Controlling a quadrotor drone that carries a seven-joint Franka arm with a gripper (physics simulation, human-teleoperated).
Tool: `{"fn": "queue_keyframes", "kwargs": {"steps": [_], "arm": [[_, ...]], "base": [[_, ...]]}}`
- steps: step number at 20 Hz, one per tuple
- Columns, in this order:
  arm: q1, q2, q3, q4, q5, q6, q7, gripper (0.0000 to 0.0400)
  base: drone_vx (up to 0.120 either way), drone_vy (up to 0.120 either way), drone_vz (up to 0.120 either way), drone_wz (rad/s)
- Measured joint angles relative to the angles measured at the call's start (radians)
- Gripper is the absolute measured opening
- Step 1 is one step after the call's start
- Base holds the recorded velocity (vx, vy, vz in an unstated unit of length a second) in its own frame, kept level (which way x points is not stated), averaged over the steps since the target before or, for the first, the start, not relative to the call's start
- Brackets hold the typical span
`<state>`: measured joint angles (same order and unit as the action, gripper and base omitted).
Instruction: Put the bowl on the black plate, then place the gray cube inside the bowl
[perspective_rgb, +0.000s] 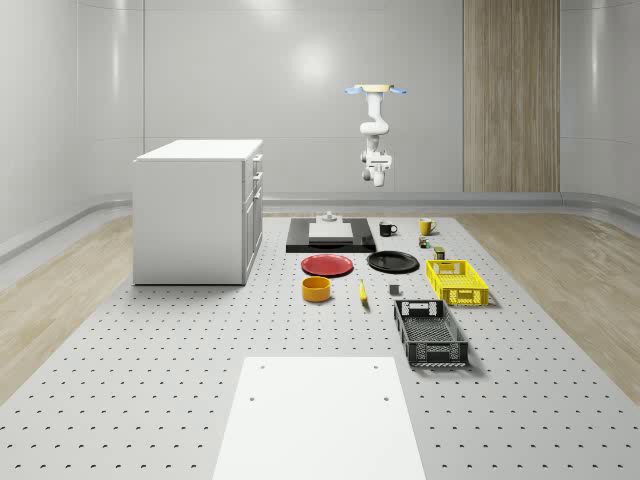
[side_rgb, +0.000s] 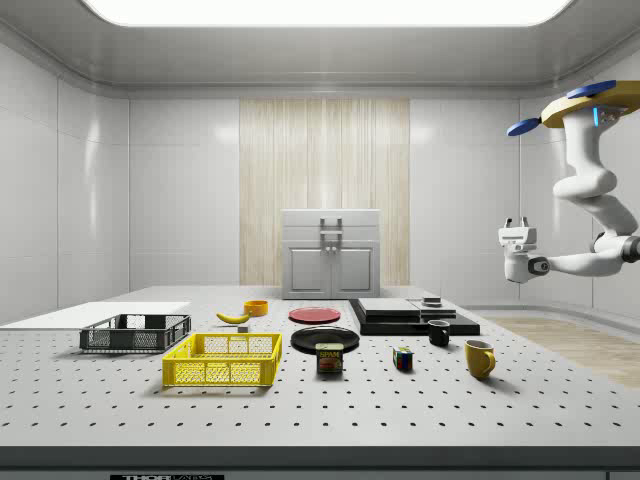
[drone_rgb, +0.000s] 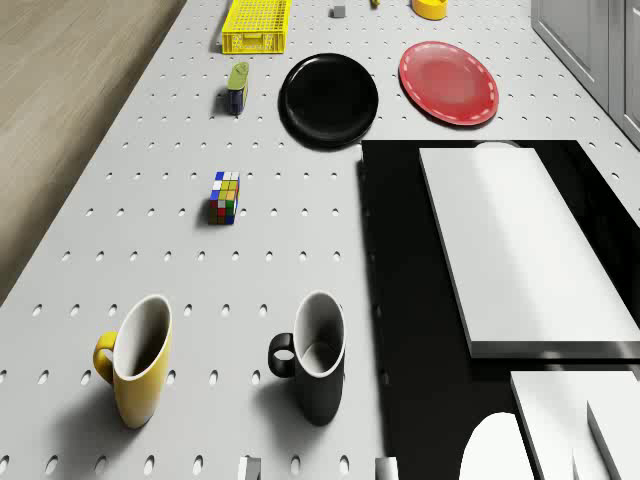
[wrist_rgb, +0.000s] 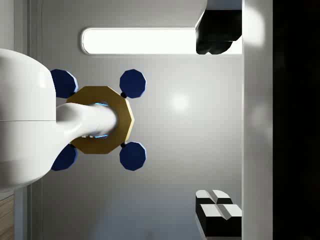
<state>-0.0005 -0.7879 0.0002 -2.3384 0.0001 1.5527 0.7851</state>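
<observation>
Orange-yellow, the bowl (perspective_rgb: 317, 289) sits on the pegboard table (perspective_rgb: 150, 400), just nearer than a red plate (perspective_rgb: 327, 265). The black plate (perspective_rgb: 392, 262) lies bare to the right of the red one in the whole-scene view, apart from the bowl. The small gray cube (perspective_rgb: 394, 290) rests on the table nearer than the black plate, between the bowl and a yellow basket (perspective_rgb: 457, 281). A banana (perspective_rgb: 362, 291) lies between the bowl and the cube.

The drone (perspective_rgb: 377, 90) hovers high over the far end of the table, above a black slab (perspective_rgb: 330, 238) and a black mug (perspective_rgb: 387, 229). Its white arm hangs down in a bend. The gripper (perspective_rgb: 377, 182) is up in the air, well above everything on the table. In the wrist view the camera looks up at the drone's underside, and the two fingers (wrist_rgb: 217, 210) stand wide apart with nothing between them, so the gripper is released.

A black basket (perspective_rgb: 430, 333) stands nearer than the yellow one. A white cabinet (perspective_rgb: 200, 210) stands at the whole-scene view's left.
</observation>
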Motion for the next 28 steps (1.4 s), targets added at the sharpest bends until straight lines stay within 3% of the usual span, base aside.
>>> {"fn": "queue_keyframes", "kwargs": {"steps": [6, 12, 16, 28], "arm": [[-0.003, 0.025, 0.001, 0.128, 0.001, -0.098, -0.002, 0.0400], [-0.004, 0.065, 0.003, 0.236, 0.002, -0.162, -0.002, 0.0400], [-0.005, 0.079, 0.003, 0.273, 0.002, -0.182, -0.003, 0.0400], [-0.007, 0.085, 0.004, 0.296, 0.002, -0.189, -0.003, 0.0400]], "base": [[0.000, 0.000, 0.000, 0.000], [0.000, 0.000, 0.000, 0.000], [0.070, 0.000, 0.000, 0.000], [0.120, -0.120, 0.000, 0.000]]}}
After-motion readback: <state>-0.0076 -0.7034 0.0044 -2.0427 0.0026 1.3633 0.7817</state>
